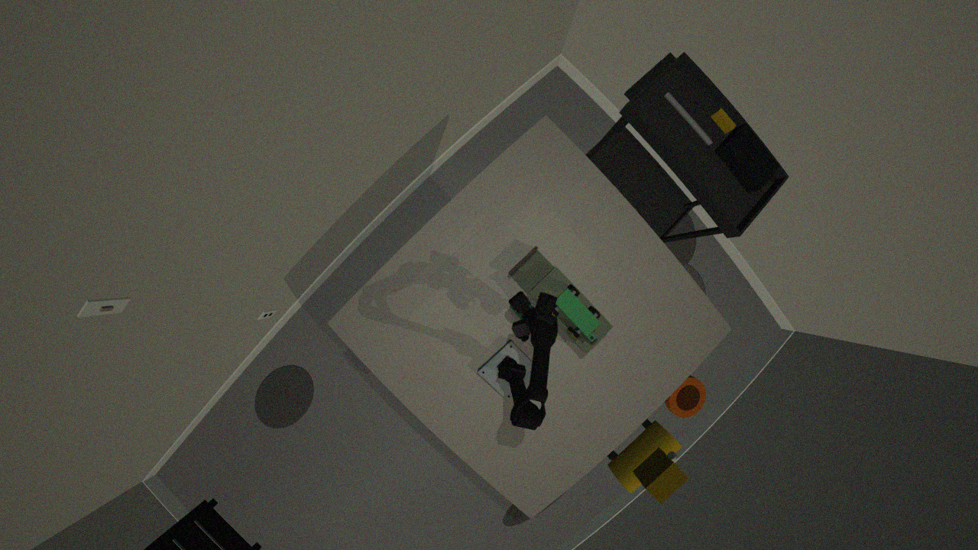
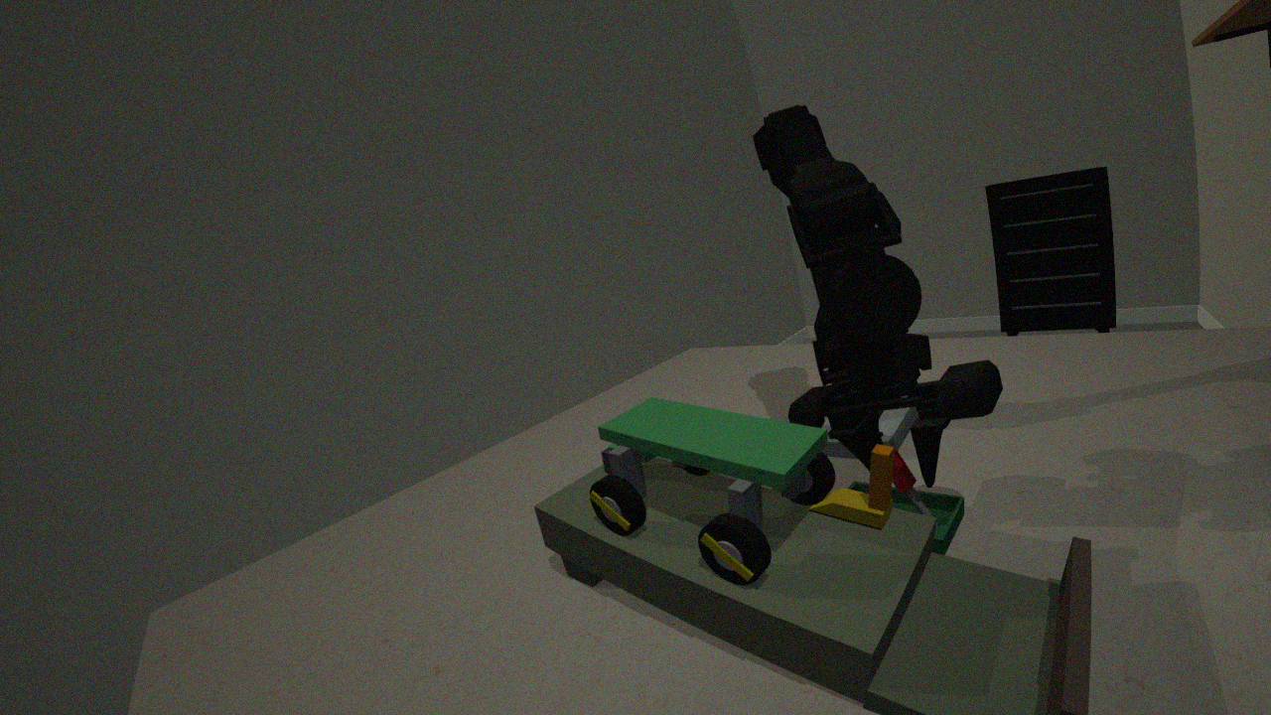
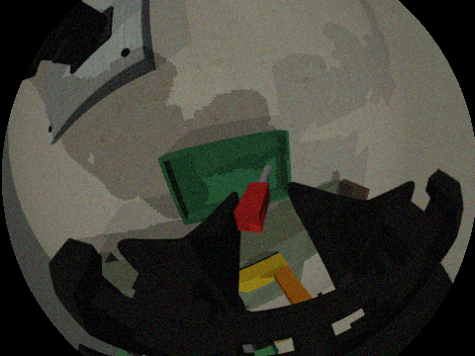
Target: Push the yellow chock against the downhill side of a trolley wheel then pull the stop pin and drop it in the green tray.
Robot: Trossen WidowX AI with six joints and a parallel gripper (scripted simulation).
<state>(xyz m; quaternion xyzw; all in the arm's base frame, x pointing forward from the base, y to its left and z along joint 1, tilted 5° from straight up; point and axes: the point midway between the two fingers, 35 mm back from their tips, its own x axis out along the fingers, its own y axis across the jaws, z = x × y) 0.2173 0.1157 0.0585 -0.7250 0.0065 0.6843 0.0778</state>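
Observation:
The green-topped trolley (image 1: 578, 313) (image 2: 711, 435) stands on the olive ramp (image 2: 711, 613) (image 1: 581, 348). The yellow chock (image 2: 853, 506) (image 3: 259, 273), with its orange handle upright, sits at the downhill side of the trolley's far lower wheel; any small gap there is too fine to tell. My gripper (image 2: 899, 477) (image 3: 263, 193) is open, low over the green tray (image 2: 950, 524) (image 3: 223, 143). The red-headed pin (image 2: 902, 471) (image 3: 251, 208) is out of the ramp and tilted between the parted fingers. Its head is near one fingertip, and its grey shaft points down at the tray; contact is unclear.
A brown end board (image 2: 1076, 613) (image 3: 354, 190) stands at the ramp's low end. The chock's handle is close beside my fingers. The arm's metal base plate (image 1: 493, 370) (image 3: 99, 99) lies behind the tray.

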